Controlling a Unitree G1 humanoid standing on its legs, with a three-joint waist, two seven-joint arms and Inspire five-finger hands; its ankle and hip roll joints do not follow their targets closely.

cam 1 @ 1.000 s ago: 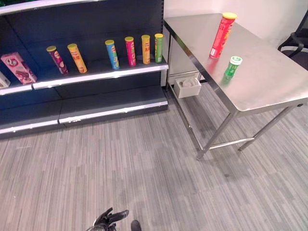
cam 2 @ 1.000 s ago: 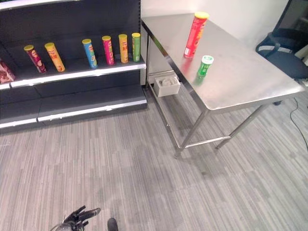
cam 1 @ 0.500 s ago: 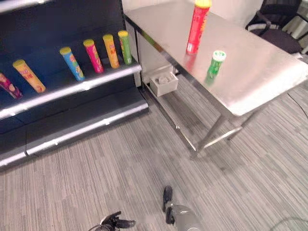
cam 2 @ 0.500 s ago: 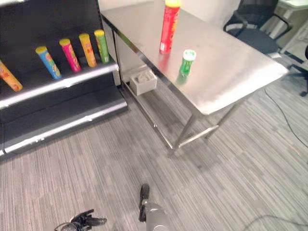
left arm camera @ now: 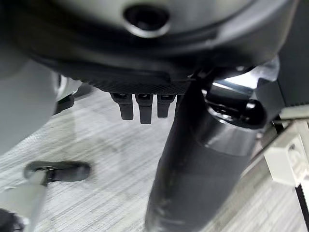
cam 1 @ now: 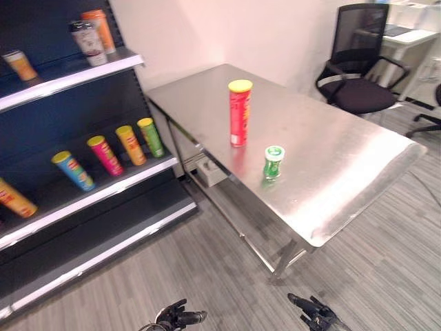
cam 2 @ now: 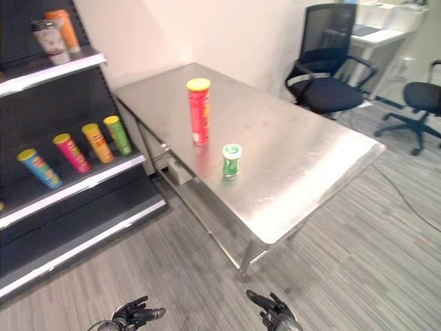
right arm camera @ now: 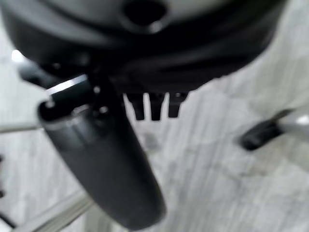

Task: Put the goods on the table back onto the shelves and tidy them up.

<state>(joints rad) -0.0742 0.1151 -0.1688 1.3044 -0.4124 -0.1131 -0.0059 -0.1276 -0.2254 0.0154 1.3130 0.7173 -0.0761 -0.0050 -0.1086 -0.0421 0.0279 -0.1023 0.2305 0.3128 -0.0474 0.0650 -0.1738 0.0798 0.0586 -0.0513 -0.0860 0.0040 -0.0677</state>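
Steel table [cam 1: 358, 165]: tall red can [cam 1: 239, 114], short green can [cam 1: 273, 163] upright; left robot hand [cam 1: 176, 318], right robot hand [cam 1: 313, 314] relaxed, empty.

Red can [cam 1: 239, 114] yellow lid; green can [cam 1: 273, 162]; steel table [cam 1: 344, 165].

- The left hand [cam 1: 173, 318] hangs low over the floor, well apart from the table [cam 1: 358, 165] and nearer the shelf side — fingers spread and fairly straight, holding nothing.
- In its own wrist view the left hand [left arm camera: 141, 107] shows a row of fingertips [left arm camera: 145, 115] pointing away over the floor, the thumb [left arm camera: 193, 179] standing out thick beside them, nothing between.
- The right hand [cam 2: 270, 312] hangs low as well, below the table's near corner — fingers splayed, relaxed, empty.
- The right wrist view has the right hand's fingertips [right arm camera: 155, 111] in a short row and the thumb [right arm camera: 111, 169] jutting forward, with no thing in the grasp.
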